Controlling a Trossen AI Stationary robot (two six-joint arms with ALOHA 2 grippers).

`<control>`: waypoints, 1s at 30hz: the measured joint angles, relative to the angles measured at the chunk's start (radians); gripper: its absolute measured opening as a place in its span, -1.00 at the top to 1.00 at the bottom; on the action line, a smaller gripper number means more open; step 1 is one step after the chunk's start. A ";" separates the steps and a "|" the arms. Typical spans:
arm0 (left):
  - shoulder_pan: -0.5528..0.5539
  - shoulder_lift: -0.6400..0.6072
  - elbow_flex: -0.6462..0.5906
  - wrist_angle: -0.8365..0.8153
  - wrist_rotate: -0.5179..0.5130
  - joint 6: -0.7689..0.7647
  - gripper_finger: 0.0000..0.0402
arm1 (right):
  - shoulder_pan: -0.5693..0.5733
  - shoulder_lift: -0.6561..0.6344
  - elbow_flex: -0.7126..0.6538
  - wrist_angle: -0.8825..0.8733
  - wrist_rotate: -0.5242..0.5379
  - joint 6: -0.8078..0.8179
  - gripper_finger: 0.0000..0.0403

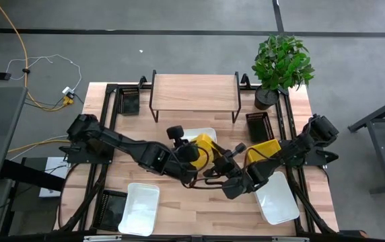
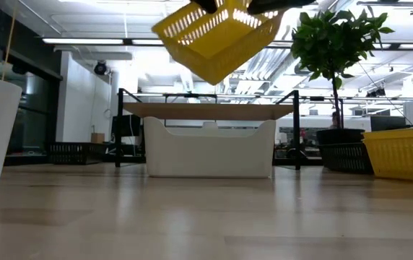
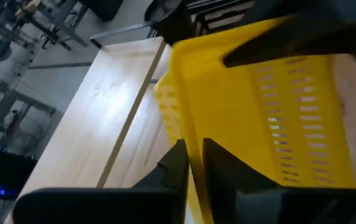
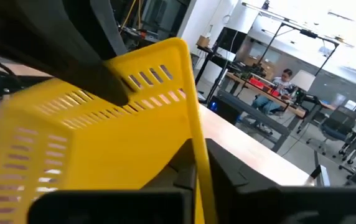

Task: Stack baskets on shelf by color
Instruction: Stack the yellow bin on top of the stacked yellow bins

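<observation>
Above the middle of the desk, both arms hold one yellow basket aloft.

From the high view, the left gripper (image 1: 194,149) and the right gripper (image 1: 227,158) meet at the lifted yellow basket (image 1: 204,143), just short of the shelf (image 1: 194,91); a white basket (image 1: 202,133) lies beneath it, a second yellow basket (image 1: 263,150) sits toward the desk's right edge, and two more white baskets (image 1: 141,208) lie near the front edge. In the low view the lifted basket (image 2: 217,32) hangs tilted, clear of the desk (image 2: 192,217) (likely being carried toward the shelf top (image 2: 206,110)). The left wrist view shows its fingers (image 3: 178,168) pinching the basket's wall. The right wrist view shows the right fingers (image 4: 187,165) clamped on the opposite rim, presumably to steady it.
</observation>
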 joint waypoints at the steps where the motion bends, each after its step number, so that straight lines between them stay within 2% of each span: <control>1: -0.003 0.000 0.000 0.015 0.007 0.021 0.77 | 0.000 0.000 0.000 0.000 0.004 0.002 0.92; 4: -0.012 0.000 0.000 0.066 0.034 0.071 0.61 | -0.002 0.000 0.000 0.002 0.014 0.005 0.89; 8: -0.021 0.000 0.000 0.110 0.058 0.109 0.36 | -0.001 0.000 0.000 0.001 0.014 0.005 0.98; 15: -0.041 0.000 0.000 0.125 0.040 0.114 0.04 | -0.001 0.000 0.000 0.009 -0.004 -0.012 0.99; 23: -0.059 0.000 0.000 0.124 -0.044 0.221 -0.06 | 0.003 -0.001 0.000 0.009 -0.041 -0.020 1.00; 30: -0.113 -0.002 0.065 0.020 0.044 0.242 -0.06 | 0.053 -0.001 -0.001 0.009 -0.052 -0.167 1.00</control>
